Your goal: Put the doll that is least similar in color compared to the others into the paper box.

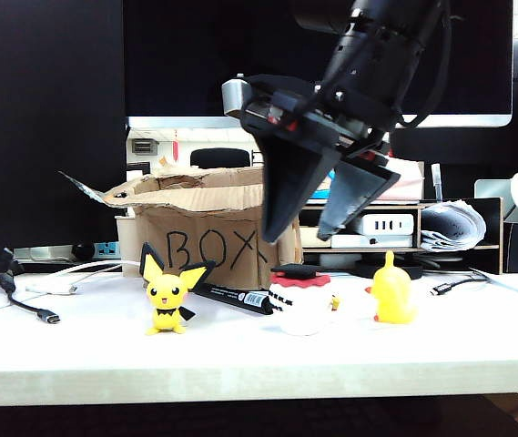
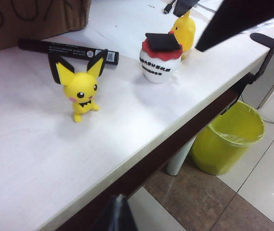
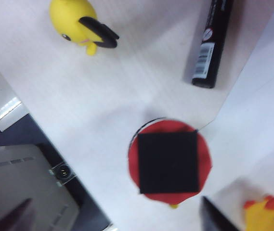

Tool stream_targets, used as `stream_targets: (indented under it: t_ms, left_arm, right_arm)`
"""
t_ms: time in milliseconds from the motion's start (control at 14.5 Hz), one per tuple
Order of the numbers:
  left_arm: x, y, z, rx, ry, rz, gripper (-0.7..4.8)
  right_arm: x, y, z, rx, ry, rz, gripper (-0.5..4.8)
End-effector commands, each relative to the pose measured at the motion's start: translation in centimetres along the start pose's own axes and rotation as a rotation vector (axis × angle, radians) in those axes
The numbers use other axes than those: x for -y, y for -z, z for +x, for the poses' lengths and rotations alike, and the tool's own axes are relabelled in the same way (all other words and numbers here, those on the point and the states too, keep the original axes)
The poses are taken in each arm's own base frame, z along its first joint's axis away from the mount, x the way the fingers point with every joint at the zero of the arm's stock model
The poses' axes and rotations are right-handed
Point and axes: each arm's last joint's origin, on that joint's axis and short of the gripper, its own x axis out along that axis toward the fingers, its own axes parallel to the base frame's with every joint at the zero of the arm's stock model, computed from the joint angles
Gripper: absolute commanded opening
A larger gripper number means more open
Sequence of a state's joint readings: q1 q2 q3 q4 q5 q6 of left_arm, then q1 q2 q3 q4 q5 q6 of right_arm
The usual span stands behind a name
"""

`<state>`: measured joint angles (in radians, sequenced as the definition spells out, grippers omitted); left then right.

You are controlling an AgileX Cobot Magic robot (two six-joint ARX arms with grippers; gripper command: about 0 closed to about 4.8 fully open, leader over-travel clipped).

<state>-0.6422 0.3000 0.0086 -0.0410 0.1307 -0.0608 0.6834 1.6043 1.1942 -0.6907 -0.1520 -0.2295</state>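
Exterior view: paper box (image 1: 206, 228) w/o doll (image 1: 300, 299); right hand (image 1: 320, 218) open above.

An office or lab desk area is showing here — a white table (image 1: 240, 364) is standing before a large dark monitor (image 1: 331, 55), with a second screen (image 1: 40, 118) sitting at the left. Cables (image 1: 31, 305) are trailing across the tabletop, and a black marker (image 1: 231, 297) is lying on it. Behind, a low shelf (image 1: 395, 232) is holding a white hub (image 1: 381, 224) and a roll of papers (image 1: 450, 226). An office chair back (image 1: 219, 157) is peeking up in the background. Beside the table, a lime-green bin (image 2: 228, 144) is standing on glossy floor tiles (image 2: 252, 202) — workplace fittings throughout.
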Motion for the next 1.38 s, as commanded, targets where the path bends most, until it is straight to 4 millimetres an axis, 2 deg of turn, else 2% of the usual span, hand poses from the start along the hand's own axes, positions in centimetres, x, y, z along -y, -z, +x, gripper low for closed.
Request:
stream_targets:
  t_ms: [69, 276, 621, 1242, 1380]
  left_arm:
    - [0.0, -0.2, 0.0, 0.014, 0.003, 0.002, -0.05]
    - [0.0, -0.2, 0.0, 0.014, 0.003, 0.002, -0.05]
    - [0.0, -0.2, 0.0, 0.014, 0.003, 0.002, -0.05]
    - [0.0, -0.2, 0.0, 0.014, 0.003, 0.002, -0.05]
    - [0.0, -0.2, 0.0, 0.014, 0.003, 0.002, -0.05]
  right_arm:
    - [0.5, -0.4, 1.1, 0.011, 0.003, -0.004, 4.45]
    - [0.8, -0.3, 3.1, -0.033, 0.002, 0.000, 4.45]
    - [1.3, -0.3, 5.4, -0.049, 0.021, 0.001, 4.45]
    - [1.4, -0.9, 5.5, 0.005, 0.046, 0.020, 4.45]
    - [1.3, -1.1, 5.5, 0.038, 0.001, 0.027, 4.45]
